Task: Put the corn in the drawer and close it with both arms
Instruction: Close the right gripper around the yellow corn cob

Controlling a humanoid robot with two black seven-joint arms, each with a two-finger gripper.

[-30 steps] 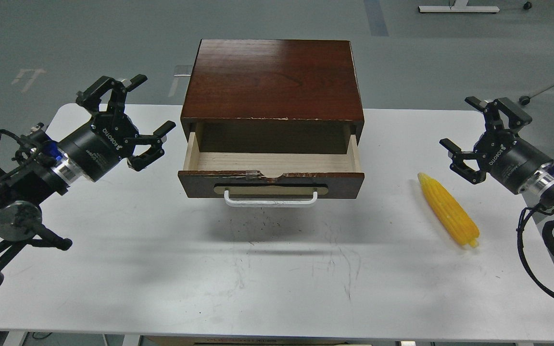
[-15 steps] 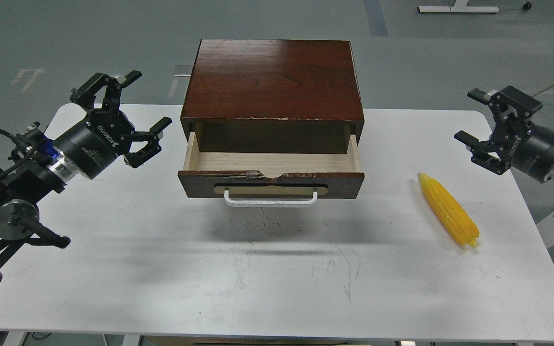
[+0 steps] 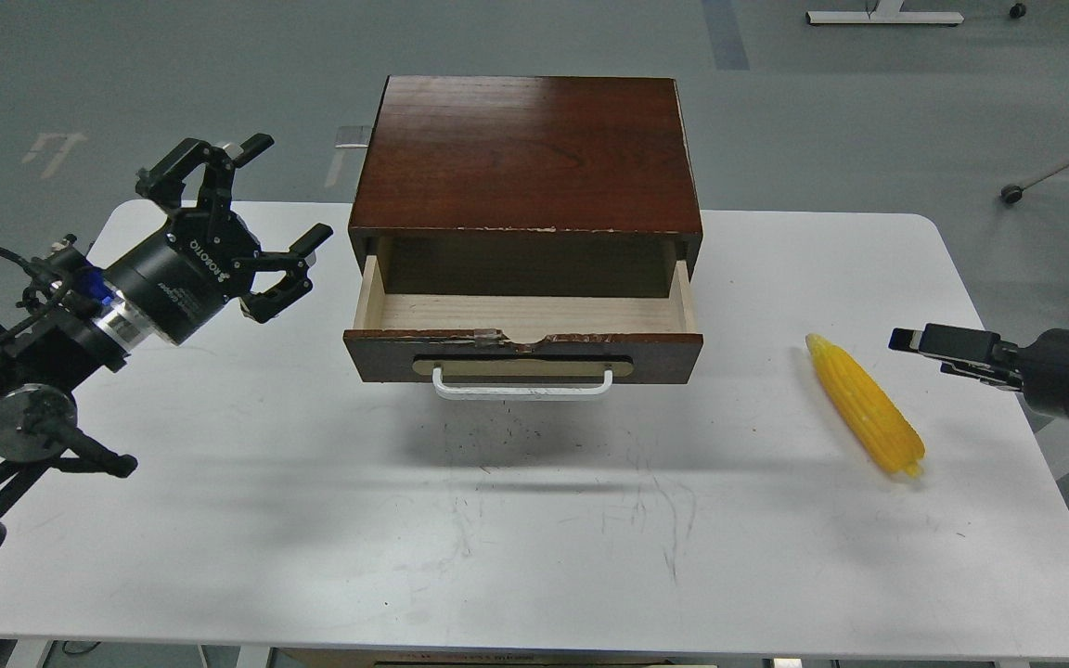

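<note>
The yellow corn (image 3: 866,405) lies on the white table (image 3: 534,538) at the right, thin end pointing to the back left. The drawer (image 3: 525,355) of the dark reddish-brown cabinet (image 3: 525,153) stands pulled open, its pale inside empty, its white handle (image 3: 522,383) facing me. My left gripper (image 3: 247,221) is open and empty, hovering left of the drawer. My right gripper (image 3: 926,344) hangs low at the table's right edge, right of the corn and apart from it. It is seen side-on, so its fingers cannot be told apart.
The cabinet stands at the back middle of the table. The table's right edge (image 3: 1045,445) runs just under my right wrist. Chair legs and castors (image 3: 1012,193) stand on the grey floor beyond the table at the right.
My right gripper has swung out to the right, dropped lower and turned side-on. My left gripper shifted slightly left. The corn and the drawer have not moved.
</note>
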